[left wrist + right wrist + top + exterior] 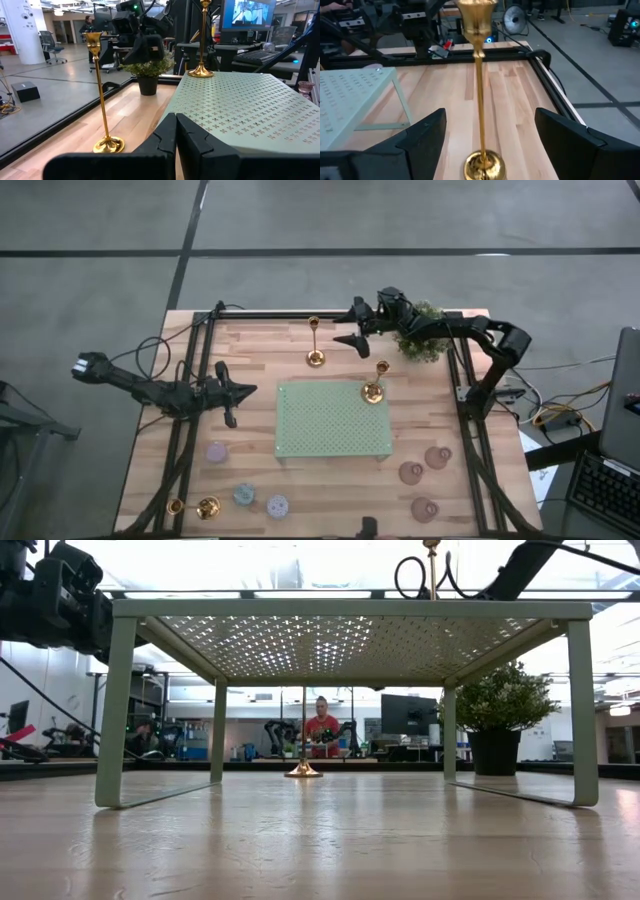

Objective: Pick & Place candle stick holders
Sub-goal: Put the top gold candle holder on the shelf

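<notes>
A slim gold candle stick holder (pixel 316 345) stands on its round base on the wood near the table's far edge. My right gripper (pixel 352 327) is open just to its right. In the right wrist view the stem (pixel 480 85) rises between the two spread fingers, with a gap on each side. A second gold holder (pixel 375 385) stands on the far right corner of the green perforated stand (pixel 330 425). A third (pixel 195 506) stands upright at the near left. My left gripper (pixel 232 395) waits shut at the stand's left side.
Three small squat round holders (pixel 245 495) sit near left and three brownish-pink ones (pixel 424 470) near right. A potted plant (pixel 425 335) stands at the far right, behind my right arm. Black frame rails run along the table's sides. A person stands in the room beyond.
</notes>
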You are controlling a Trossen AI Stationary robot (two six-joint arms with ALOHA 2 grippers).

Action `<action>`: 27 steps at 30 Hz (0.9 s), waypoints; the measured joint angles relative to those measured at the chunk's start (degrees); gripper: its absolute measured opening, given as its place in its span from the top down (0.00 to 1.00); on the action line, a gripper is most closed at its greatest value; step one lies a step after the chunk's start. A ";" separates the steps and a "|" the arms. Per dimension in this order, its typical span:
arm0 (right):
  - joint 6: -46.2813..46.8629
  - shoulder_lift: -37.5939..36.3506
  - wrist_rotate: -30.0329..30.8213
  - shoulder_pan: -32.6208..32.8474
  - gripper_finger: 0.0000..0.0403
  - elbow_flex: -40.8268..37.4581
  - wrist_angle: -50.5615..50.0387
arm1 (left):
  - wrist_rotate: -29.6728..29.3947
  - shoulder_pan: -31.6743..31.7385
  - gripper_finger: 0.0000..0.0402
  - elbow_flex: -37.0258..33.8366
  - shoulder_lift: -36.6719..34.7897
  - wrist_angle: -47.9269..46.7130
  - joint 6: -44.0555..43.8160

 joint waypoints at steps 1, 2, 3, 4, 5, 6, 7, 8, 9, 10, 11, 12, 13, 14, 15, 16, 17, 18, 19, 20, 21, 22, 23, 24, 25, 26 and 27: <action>-0.11 0.01 -0.06 0.17 0.27 0.32 0.01 | -0.01 0.00 0.97 0.02 0.00 0.00 0.00; -0.12 0.01 -0.20 0.21 0.27 0.57 0.02 | 0.00 -0.02 0.97 0.00 0.00 0.00 0.00; -0.13 0.01 -0.55 0.27 0.27 0.76 0.03 | 0.00 0.00 0.97 0.00 0.00 0.00 0.02; -0.30 0.01 -0.78 0.29 0.27 0.96 0.02 | 0.00 -0.01 0.97 0.01 0.00 0.00 0.01; -0.40 0.01 -0.90 0.29 0.27 1.12 0.02 | 0.00 0.00 0.97 0.00 0.00 0.00 0.00; -0.52 0.01 -0.91 0.29 0.27 1.27 0.00 | 0.00 -0.01 0.97 0.02 0.00 0.00 0.00; -0.64 0.11 -0.92 0.29 0.27 1.52 0.02 | 0.00 0.00 0.97 0.01 0.00 0.00 0.00; -0.78 0.30 -0.98 0.29 0.27 1.78 0.06 | 0.00 0.00 0.97 0.02 0.00 0.00 0.00; -0.80 0.57 -1.22 0.29 0.27 2.06 0.07 | 0.00 0.00 0.97 0.02 0.00 0.00 0.00; -0.80 0.88 -1.31 0.29 0.27 2.34 -0.01 | 0.00 0.00 0.97 0.02 0.00 0.00 0.00; -0.79 1.29 -1.32 0.36 0.27 2.62 -0.04 | -0.01 -0.02 0.97 0.02 0.00 0.00 0.00; -0.86 1.82 -1.32 0.58 0.27 2.97 0.00 | -0.01 -0.01 0.97 0.01 0.00 0.00 0.00; -0.98 2.44 -1.32 0.76 0.27 3.32 0.07 | 0.00 0.00 0.97 0.00 0.00 0.00 0.00; -1.08 3.06 -1.32 0.94 0.28 3.62 0.04 | -0.01 -0.02 0.97 0.00 0.00 0.00 0.00; -1.28 3.77 -1.40 1.12 0.28 3.90 0.00 | -0.01 -0.01 0.97 0.01 0.00 0.00 0.00; -1.50 4.40 -1.39 1.17 0.28 4.22 -0.02 | -0.01 0.00 0.97 0.00 0.00 0.00 0.00; -1.60 4.96 -1.41 1.20 0.28 4.50 -0.02 | 0.00 -0.01 0.97 0.00 0.00 -0.01 0.00; -1.61 5.48 -1.52 1.21 0.28 4.80 0.22 | 0.00 -0.02 0.97 0.01 0.00 0.00 0.00; -1.58 5.93 -1.56 1.17 0.28 5.18 0.28 | 0.00 0.00 0.97 0.00 0.00 0.00 0.00; -1.53 6.31 -1.72 1.15 0.28 5.51 0.32 | 0.00 0.00 0.97 0.00 0.00 0.00 0.00; -1.49 6.61 -1.97 1.15 0.28 5.71 0.33 | 0.00 -0.02 0.97 0.02 0.00 -0.01 0.02; -1.44 6.93 -2.28 1.21 0.28 5.89 0.29 | -0.01 -0.01 0.97 0.00 0.00 0.00 0.00; -1.42 7.28 -2.49 1.41 0.29 6.21 0.31 | 0.00 -0.01 0.97 0.01 0.00 0.00 0.00; -1.39 7.56 -2.61 1.49 0.29 6.54 0.33 | 0.00 0.00 0.97 0.02 0.00 0.00 0.00; -1.40 7.84 -2.67 1.75 0.29 6.72 0.30 | 0.00 0.00 0.97 0.00 0.00 0.00 0.00; -1.46 8.17 -2.87 1.85 0.29 7.13 0.33 | 0.00 0.00 0.97 0.00 0.00 0.00 0.00; -1.46 8.37 -2.85 1.93 0.29 7.52 0.33 | 0.00 -0.02 0.97 0.02 0.00 0.00 0.00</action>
